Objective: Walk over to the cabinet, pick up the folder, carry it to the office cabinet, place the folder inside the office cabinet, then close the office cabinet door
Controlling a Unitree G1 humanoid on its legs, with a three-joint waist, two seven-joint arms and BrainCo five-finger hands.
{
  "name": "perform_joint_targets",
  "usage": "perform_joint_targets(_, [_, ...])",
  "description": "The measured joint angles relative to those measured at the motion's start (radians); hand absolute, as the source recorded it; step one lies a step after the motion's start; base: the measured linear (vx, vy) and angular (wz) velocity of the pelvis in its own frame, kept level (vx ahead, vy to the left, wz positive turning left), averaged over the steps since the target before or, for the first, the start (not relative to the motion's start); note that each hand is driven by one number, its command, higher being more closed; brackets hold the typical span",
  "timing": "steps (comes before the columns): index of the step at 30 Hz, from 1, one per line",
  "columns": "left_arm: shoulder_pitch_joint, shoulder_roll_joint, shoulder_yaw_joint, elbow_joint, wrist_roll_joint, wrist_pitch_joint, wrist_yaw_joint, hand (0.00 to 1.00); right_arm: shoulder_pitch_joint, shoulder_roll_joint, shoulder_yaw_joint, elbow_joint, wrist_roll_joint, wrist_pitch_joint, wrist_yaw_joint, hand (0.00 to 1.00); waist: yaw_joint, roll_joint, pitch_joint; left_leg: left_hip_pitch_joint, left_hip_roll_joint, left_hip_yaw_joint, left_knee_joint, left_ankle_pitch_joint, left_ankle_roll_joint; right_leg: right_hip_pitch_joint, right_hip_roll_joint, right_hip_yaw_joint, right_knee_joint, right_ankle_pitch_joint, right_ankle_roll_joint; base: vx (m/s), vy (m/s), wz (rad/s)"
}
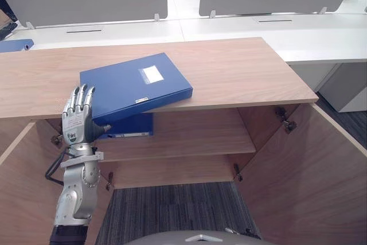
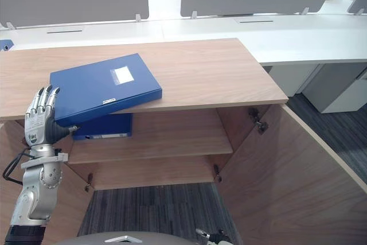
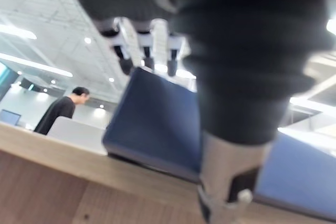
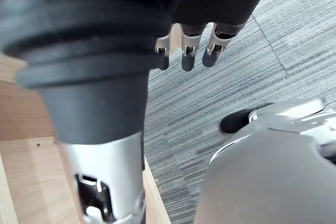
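Two doors (image 1: 312,164) stand swung wide on the cabinet (image 1: 229,76), with white desks (image 1: 275,32) behind it. Its wooden top carries the folder (image 1: 135,87), blue and lying flat at an angle, its near corner jutting out past the front edge. Below, on the shelf (image 1: 189,133), a second folder (image 1: 133,125) of the same blue sits at the left.

At the overhanging corner the left hand (image 1: 77,121) is raised, back toward the head camera, fingers straight and together against the near edge and the thumb reaching out beneath the corner. It has not closed on anything. The right hand (image 4: 189,51) hangs low over the carpet, fingers loose and empty.

The step looks like the pickup, barely begun. To do it well, the overhang should be used: fingers on the cover and thumb under, set deep enough that the grip takes the body and not merely the corner. A corner pinch would likely let the folder sag or swing once it leaves the top, so lift slowly. Whether the thumb already touches the underside cannot be told.
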Motion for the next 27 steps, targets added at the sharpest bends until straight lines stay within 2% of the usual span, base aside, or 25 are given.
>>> perform_joint_targets(9, [0.0, 0.0, 0.0, 0.007, -0.002, -0.001, -0.005, 0.0, 0.0, 0.005, -0.019, -0.002, 0.0, 0.001, 0.0, 0.0, 0.0, 0.0, 0.0, 0.001, 0.0, 0.012, 0.0, -0.005, 0.001, -0.004, 0.0, 0.011, -0.001, 0.0, 0.0, 0.0, -0.006, -0.04])
perform_joint_targets(10, [0.0, 0.0, 0.0, 0.011, -0.002, -0.001, -0.009, 1.0, 0.0, 0.005, -0.019, -0.002, 0.0, 0.001, 0.001, 0.0, 0.0, 0.0, 0.0, 0.001, 0.0, 0.012, 0.0, -0.005, 0.001, -0.004, 0.0, 0.011, -0.002, 0.0, 0.0, 0.0, 0.0, 0.0])
perform_joint_targets(16, [-0.008, 0.002, 0.004, 0.049, 0.0, -0.001, -0.016, 1.0, 0.0, 0.005, -0.019, -0.003, 0.0, 0.001, 0.001, 0.0, 0.0, -0.001, -0.001, 0.001, 0.0, 0.013, 0.0, -0.005, 0.001, -0.004, 0.0, 0.012, -0.003, 0.0, 0.0, -0.02, -0.03, 0.0])
perform_joint_targets(27, [-0.044, 0.028, 0.011, 0.056, 0.001, -0.002, 0.024, 1.0, 0.0, 0.005, -0.019, -0.006, 0.0, 0.001, 0.0, 0.0, -0.005, 0.001, -0.008, 0.002, 0.0, 0.015, 0.0, -0.006, 0.001, -0.004, 0.0, 0.013, -0.004, 0.0, 0.0, -0.01, -0.01, 0.0])
